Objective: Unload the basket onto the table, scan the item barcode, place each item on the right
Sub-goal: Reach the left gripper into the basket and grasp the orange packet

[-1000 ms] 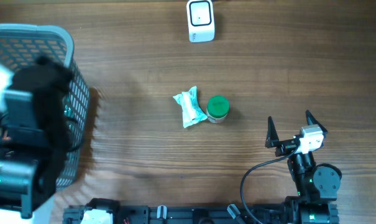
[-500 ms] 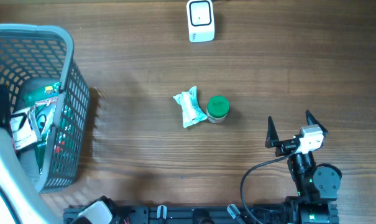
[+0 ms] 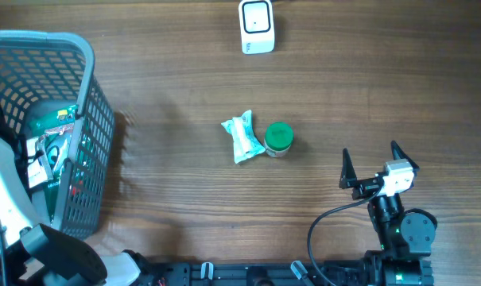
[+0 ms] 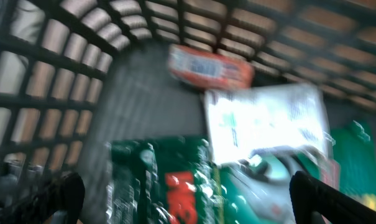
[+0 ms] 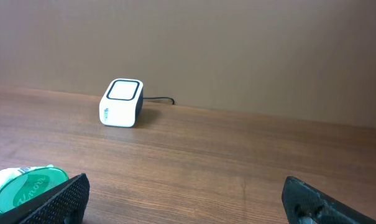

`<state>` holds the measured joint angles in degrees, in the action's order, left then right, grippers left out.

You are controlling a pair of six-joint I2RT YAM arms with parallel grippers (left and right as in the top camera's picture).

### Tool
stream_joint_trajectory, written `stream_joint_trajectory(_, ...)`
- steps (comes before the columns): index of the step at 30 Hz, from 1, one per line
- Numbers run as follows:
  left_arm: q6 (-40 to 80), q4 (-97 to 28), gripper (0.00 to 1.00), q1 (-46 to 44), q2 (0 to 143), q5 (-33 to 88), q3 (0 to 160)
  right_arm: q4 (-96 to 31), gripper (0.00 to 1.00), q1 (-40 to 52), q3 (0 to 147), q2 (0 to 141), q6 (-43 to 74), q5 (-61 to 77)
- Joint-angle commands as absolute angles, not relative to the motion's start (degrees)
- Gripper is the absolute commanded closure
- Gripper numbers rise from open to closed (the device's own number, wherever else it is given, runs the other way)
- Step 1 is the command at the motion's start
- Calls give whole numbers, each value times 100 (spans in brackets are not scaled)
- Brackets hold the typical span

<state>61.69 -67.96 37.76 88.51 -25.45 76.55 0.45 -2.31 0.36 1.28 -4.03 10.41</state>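
Jaws spread wide, left gripper (image 4: pixel 191 198) hung inside the grey mesh plastic basket (image 3: pixel 88 57), glossy green packet (image 4: pixel 153 183) just below it, probably lining up a pick. Wide and empty, right gripper (image 3: pixel 371 152) sat clear, white box scanner (image 3: pixel 257 26) far ahead.

Left arm (image 3: pixel 9 199) off the basket (image 3: pixel 87 59) top, down to its near-left edge; packets (image 3: pixel 53 143) inside uncovered

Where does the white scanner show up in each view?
Overhead: white scanner at the top edge, centre.
Left wrist: not in it.
Right wrist: left of centre, mid-height.
Shared landmark: green lid, also at the lower left of the right wrist view.
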Motion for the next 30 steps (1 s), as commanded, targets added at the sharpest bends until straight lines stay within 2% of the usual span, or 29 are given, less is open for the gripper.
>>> stream_joint_trajectory(1, 6351, -6508, 0, 4010, 8868, -3240, 7070, 73, 0, -222, 30, 102, -445, 1011)
stream_joint_trajectory(7, 6348, -5607, 0, 4466, 8868, -3201, 6320, 73, 0, -222, 30, 102, -445, 1011)
stream_joint_trajectory(12, 6346, -5402, 0, 4742, 8901, -3201, 6287, 73, 0, -222, 30, 102, -445, 1011)
stream_joint_trajectory(19, 6324, -4995, 0, 4801, 8971, -3205, 6283, 73, 0, -222, 30, 102, -447, 1011)
stream_joint_trajectory(29, 6324, -4222, 0, 4801, 9817, -3203, 6283, 73, 0, -222, 30, 102, -445, 1011)
stream_joint_trajectory(30, 6326, -4160, 7, 4801, 9876, -3201, 6283, 73, 0, -222, 30, 102, -447, 1011)
